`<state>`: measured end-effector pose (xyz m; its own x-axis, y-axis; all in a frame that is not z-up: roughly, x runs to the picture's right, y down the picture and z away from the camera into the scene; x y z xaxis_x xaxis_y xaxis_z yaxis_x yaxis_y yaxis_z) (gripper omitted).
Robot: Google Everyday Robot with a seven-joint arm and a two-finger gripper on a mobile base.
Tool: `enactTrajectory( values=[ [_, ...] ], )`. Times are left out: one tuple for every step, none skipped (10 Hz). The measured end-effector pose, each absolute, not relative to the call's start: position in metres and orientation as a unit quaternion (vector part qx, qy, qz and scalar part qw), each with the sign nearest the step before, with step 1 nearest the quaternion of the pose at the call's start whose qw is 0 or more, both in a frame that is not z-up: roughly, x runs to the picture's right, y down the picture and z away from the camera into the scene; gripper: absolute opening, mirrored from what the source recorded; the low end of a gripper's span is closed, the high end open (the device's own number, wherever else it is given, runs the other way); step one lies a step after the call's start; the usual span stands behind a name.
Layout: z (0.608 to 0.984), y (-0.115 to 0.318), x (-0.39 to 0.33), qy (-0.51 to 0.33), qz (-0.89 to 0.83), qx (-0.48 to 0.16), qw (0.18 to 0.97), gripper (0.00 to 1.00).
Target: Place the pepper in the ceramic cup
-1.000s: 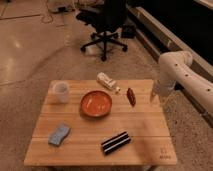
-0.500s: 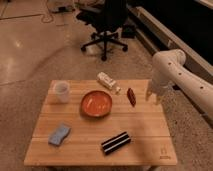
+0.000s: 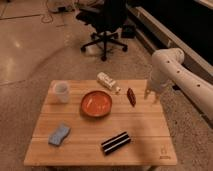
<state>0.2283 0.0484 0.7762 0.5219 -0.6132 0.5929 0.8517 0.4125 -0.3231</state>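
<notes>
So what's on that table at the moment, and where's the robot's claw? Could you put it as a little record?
pepper: lying on the wooden table, right of the bowl, not in the cup
ceramic cup: upright, far left corner
orange-red bowl: centre
gripper: at the table's far right, just right of the pepper, apart from it
white carton: lying behind the bowl
blue sponge: front left
black oblong object: front centre
</notes>
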Motion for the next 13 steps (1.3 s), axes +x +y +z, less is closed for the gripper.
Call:
enactTrajectory(
  values=[
    [0.772,0.048,0.221,-0.191,-0.447,-0.306,0.819,0.45],
    [0.772,0.044,0.223,-0.192,-0.458,-0.306,0.812,0.45],
    [0.778,0.041,0.223,-0.195,-0.466,-0.309,0.806,0.45],
    [0.784,0.037,0.218,-0.198,-0.46,-0.304,0.811,0.45],
    [0.782,0.041,0.22,-0.198,-0.452,-0.305,0.814,0.45],
    [0.778,0.038,0.221,-0.199,-0.451,-0.296,0.818,0.45],
    [0.777,0.033,0.219,-0.197,-0.454,-0.294,0.818,0.45],
    [0.78,0.031,0.212,-0.199,-0.462,-0.296,0.812,0.45],
    [0.782,0.034,0.199,-0.203,-0.47,-0.298,0.805,0.45],
    [0.782,0.035,0.196,-0.2,-0.469,-0.298,0.807,0.45],
    [0.783,0.031,0.195,-0.199,-0.468,-0.296,0.808,0.45],
    [0.784,0.023,0.197,-0.202,-0.47,-0.291,0.809,0.45],
    [0.784,0.023,0.21,-0.198,-0.47,-0.293,0.809,0.45]
  ],
)
